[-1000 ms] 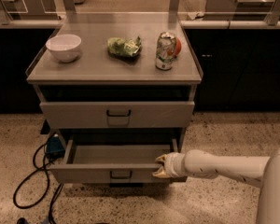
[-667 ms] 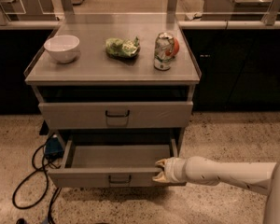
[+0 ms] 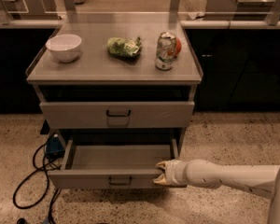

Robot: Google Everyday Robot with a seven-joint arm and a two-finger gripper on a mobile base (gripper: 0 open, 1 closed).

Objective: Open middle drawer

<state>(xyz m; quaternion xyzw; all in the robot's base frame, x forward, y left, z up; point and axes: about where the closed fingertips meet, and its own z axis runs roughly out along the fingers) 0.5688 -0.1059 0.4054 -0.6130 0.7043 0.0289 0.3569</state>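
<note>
One tool (image 3: 159,173) gripping the pulled-out middle drawer (image 3: 84,179) at its front's right end, top drawer (image 3: 74,115) shut above

Grey-beige middle drawer (image 3: 84,179) with black handle (image 3: 120,181), cream hand (image 3: 158,172) at its front right corner, white bowl (image 3: 64,46), green packet (image 3: 123,46)

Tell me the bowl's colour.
The bowl is white, camera view; gripper at middle drawer rim.

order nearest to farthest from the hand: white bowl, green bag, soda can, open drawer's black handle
The hand is at the open grey-beige middle drawer, front right.
1. Black loop handle, just left of it
2. Silver soda can, top right
3. Crumpled green bag, top centre
4. White ceramic bowl, top left
</note>
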